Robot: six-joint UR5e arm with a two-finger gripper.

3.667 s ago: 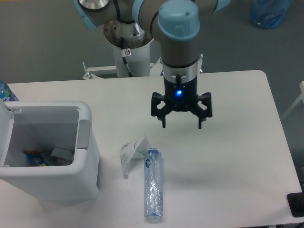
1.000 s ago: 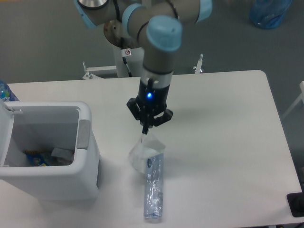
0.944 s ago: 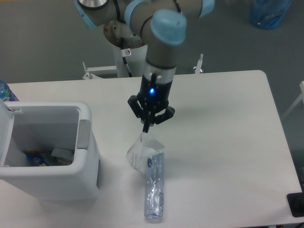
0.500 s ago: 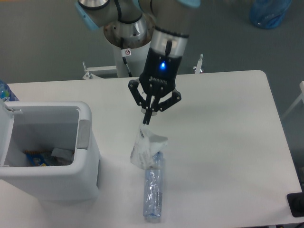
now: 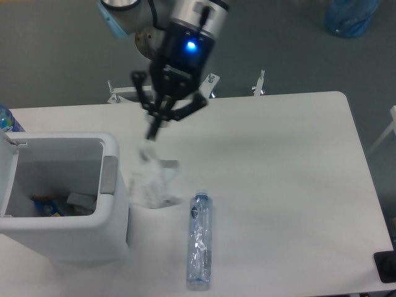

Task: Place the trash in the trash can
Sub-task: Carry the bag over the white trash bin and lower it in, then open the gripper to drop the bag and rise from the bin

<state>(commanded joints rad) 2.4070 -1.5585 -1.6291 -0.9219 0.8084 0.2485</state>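
Observation:
My gripper (image 5: 152,132) is shut on the top of the crumpled white wrapper (image 5: 150,179), which hangs in the air just right of the trash can's upper rim. The trash can (image 5: 74,238) is a white boxy bin at the left, its mouth open and a grey handle strip (image 5: 109,174) facing the wrapper. Some scraps lie at its bottom. The crushed clear bottle (image 5: 199,240) with a bluish label lies flat on the table, below and right of the hanging wrapper.
The arm's base column (image 5: 162,49) stands behind the table's far edge. A blue bag (image 5: 350,17) lies on the floor at top right. A blue bottle top (image 5: 6,120) shows at the left edge. A dark object (image 5: 385,266) sits at the table's lower right corner.
The gripper closed on the wrapper, lifted it off the table and carried it up and left toward the bin. The bottle stays where it lay.

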